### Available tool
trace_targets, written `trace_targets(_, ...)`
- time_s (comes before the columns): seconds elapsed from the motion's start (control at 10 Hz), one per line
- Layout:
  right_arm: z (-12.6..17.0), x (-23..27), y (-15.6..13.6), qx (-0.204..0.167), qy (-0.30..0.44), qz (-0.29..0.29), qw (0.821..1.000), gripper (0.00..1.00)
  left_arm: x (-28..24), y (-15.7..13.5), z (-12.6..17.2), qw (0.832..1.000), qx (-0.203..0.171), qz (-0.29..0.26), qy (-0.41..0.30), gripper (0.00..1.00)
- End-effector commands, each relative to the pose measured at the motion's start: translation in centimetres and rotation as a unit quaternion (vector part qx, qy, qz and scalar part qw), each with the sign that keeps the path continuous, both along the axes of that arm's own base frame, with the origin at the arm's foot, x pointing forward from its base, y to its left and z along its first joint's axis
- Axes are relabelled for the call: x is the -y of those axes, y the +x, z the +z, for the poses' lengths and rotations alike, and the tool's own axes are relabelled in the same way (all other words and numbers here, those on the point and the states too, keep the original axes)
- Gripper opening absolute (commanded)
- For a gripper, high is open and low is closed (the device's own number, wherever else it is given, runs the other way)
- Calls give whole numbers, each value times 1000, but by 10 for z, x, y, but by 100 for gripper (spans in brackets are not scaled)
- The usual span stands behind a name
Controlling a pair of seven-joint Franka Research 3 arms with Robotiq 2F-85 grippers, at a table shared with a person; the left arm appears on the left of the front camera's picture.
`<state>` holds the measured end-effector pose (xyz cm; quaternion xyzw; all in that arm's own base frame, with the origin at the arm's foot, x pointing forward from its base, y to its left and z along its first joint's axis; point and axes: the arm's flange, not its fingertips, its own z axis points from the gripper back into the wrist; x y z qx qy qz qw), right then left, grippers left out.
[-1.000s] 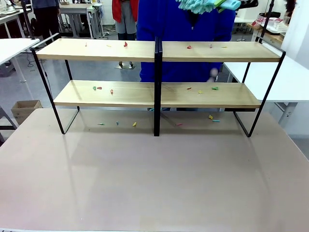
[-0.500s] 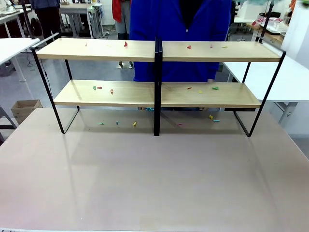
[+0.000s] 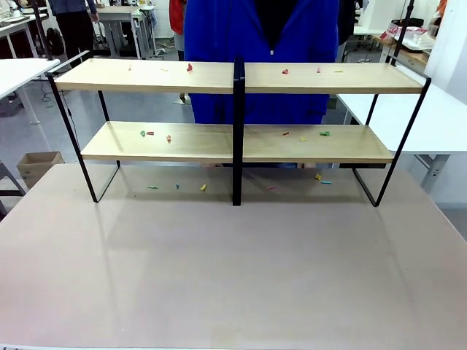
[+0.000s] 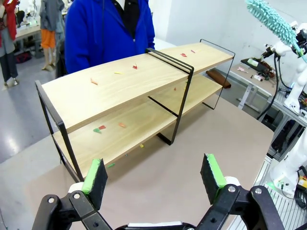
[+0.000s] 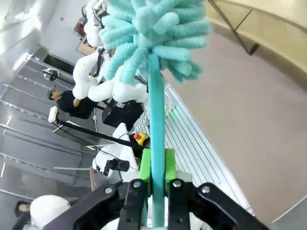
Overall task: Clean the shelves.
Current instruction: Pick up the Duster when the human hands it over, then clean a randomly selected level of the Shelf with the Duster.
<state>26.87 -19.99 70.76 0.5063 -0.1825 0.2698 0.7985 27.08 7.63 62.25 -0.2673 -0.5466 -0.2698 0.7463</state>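
The shelves (image 3: 241,76) stand across the far half of the table, two light-wood boards in a black frame. Small coloured scraps (image 3: 147,133) lie on both boards and on the table under them. In the left wrist view the shelves (image 4: 124,81) lie ahead of my left gripper (image 4: 153,177), which hangs open and empty above the table. My right gripper (image 5: 156,167) is shut on the teal handle of a fluffy teal duster (image 5: 153,33). The duster's head (image 4: 271,21) is raised high to the right of the shelves (image 5: 268,24).
A person in a blue jacket (image 3: 255,44) stands close behind the shelves. White tables (image 3: 22,73) flank the scene on both sides, and a cardboard box (image 3: 40,164) sits on the floor at the left. The near tabletop (image 3: 233,270) is bare.
The duster head that showed at the top of the front view has left that view. The person behind the shelves has shifted a little to the left.
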Motion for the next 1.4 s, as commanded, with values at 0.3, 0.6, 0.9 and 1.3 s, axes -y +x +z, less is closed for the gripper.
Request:
trace_targets(0.3,-8,9,0,20,4,9,1000,0,1,0,0,1000,-1,-3,-3,100)
trace_targets(0.6,-8,9,0,20,4,9,1000,0,1,0,0,1000,-1,-3,-3,100)
trace_targets(0.9,-8,9,0,20,4,9,1000,0,1,0,0,1000,-1,-3,-3,100)
trace_targets(1.3,-8,9,0,20,4,9,1000,0,1,0,0,1000,-1,-3,-3,100)
